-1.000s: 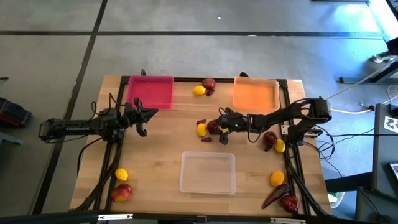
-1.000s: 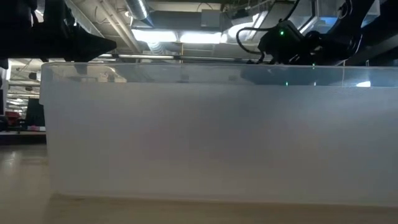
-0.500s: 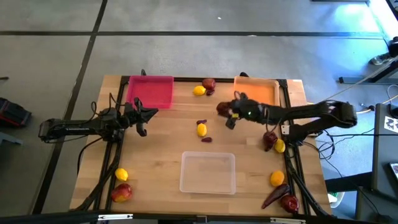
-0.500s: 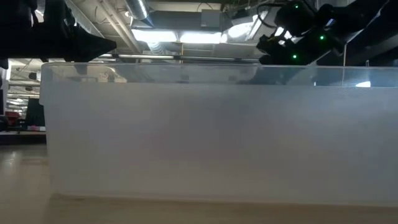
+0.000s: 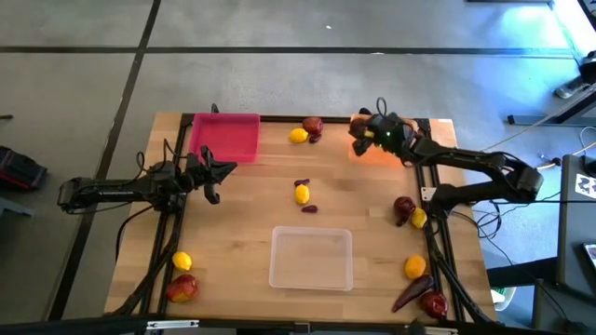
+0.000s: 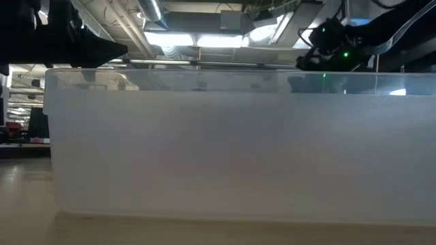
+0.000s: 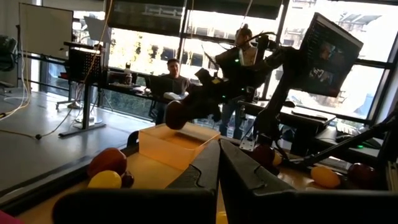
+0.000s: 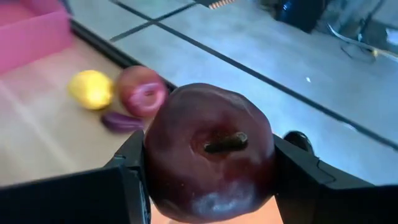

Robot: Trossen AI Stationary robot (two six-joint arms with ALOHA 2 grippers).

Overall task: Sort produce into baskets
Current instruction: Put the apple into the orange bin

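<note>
Dark red, with its stem showing, an apple (image 8: 208,152) sits clamped between the two fingers of the right tool (image 5: 361,130), one finger pressed to each side. In the high view the tool holds the apple at the far-left corner of the orange tray (image 5: 396,144), over the tray's rim at the far edge of the desk (image 5: 251,209). Just beside it on the wood, toward the pink tray (image 5: 224,137), lie a lemon (image 5: 297,136), a red apple (image 5: 313,124) and a small purple pod (image 8: 121,122).

Open wood spreads across the middle of the desk, where only one lemon (image 5: 302,194) and two small purple pods lie. The clear tray (image 5: 311,258) sits toward the near edge, empty. Produce crowds the right edge: a dark fruit (image 5: 403,207) touching a lemon, then an orange-yellow fruit (image 5: 414,267), a long purple pod (image 5: 412,292) and a red fruit at the near-right corner. A lemon (image 5: 182,261) and a red-yellow fruit (image 5: 182,288) rest at the near-left corner.

The left tool (image 5: 220,173) waits closed and empty, just in front of the pink tray.
</note>
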